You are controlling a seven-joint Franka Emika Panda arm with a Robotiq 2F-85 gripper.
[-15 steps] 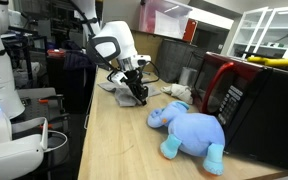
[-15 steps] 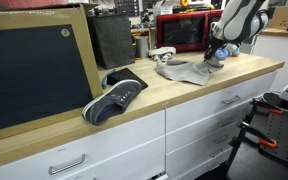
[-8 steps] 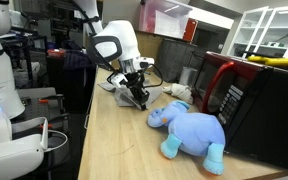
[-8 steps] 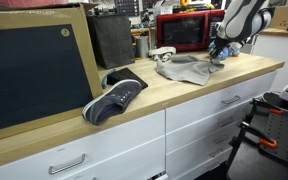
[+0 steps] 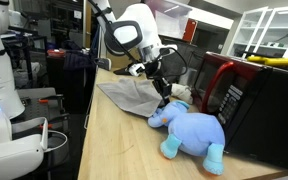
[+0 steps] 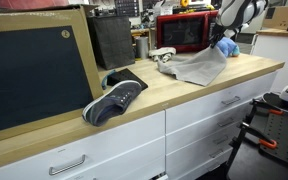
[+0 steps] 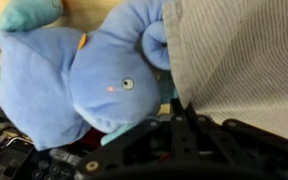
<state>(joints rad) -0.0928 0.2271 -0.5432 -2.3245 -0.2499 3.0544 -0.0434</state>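
The gripper [image 5: 164, 97] has its fingers pinched tight on an edge of the grey cloth [image 5: 127, 96]. The cloth slopes from them onto the wooden counter [image 5: 114, 150] at its microwave [image 5: 234, 95] end, just beside the blue plush elephant [image 5: 190, 128].

room light fell evenly from overhead. both exterior views were bright enough but small and soft, and the white shelving [image 5: 269, 30] behind was washed out. in the wrist view the blue plush elephant [image 7: 104, 75] was slightly blurred, the grey cloth [image 7: 244, 60] showed its weave, and the gripper [image 7: 179, 120] sat dark in shadow.
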